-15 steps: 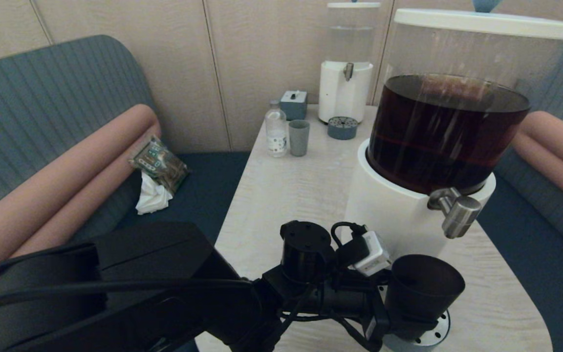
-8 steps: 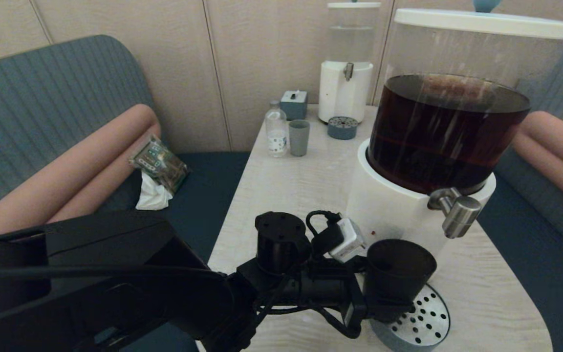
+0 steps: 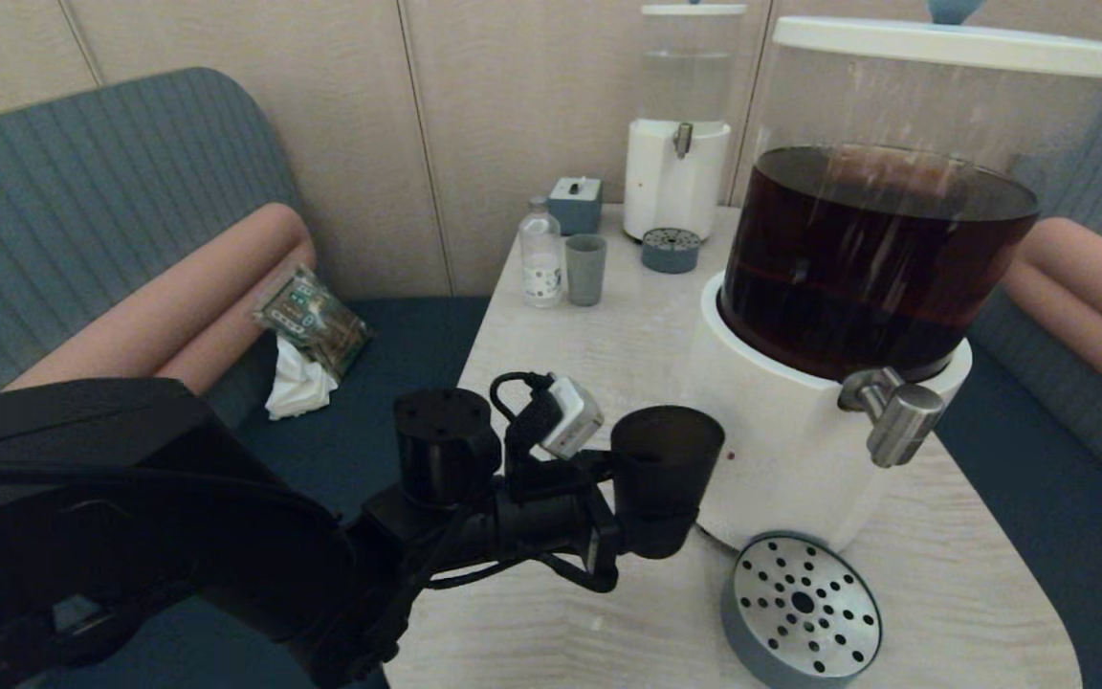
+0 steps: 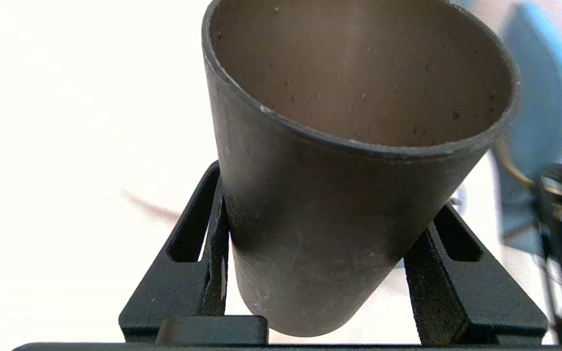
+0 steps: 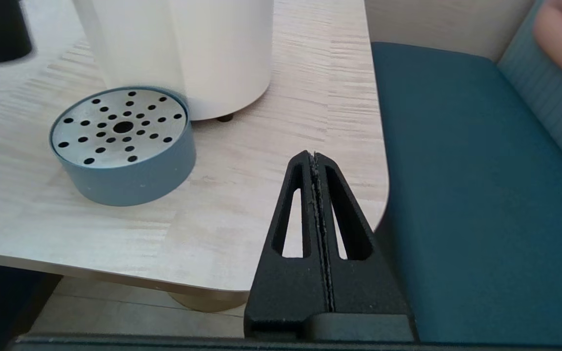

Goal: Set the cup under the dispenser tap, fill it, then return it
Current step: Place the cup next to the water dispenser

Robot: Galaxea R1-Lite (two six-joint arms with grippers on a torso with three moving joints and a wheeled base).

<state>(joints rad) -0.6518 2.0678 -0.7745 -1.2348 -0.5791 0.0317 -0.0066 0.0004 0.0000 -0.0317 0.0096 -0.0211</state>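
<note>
Carried leftward off the drip tray [image 3: 802, 611], the cup [image 3: 663, 476] sat clamped in the left gripper [image 3: 629, 522] — any jolt risked slopping whatever it held.

The cup [image 4: 354, 161] has its far rim cut off in the left wrist view (its contents cannot be told).

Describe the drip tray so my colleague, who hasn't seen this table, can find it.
Start at the big dispenser of dark liquid on the table's near right. The drip tray sits at its base, below the tap. It is the larger perforated steel disc; a smaller one sits far back.
</note>
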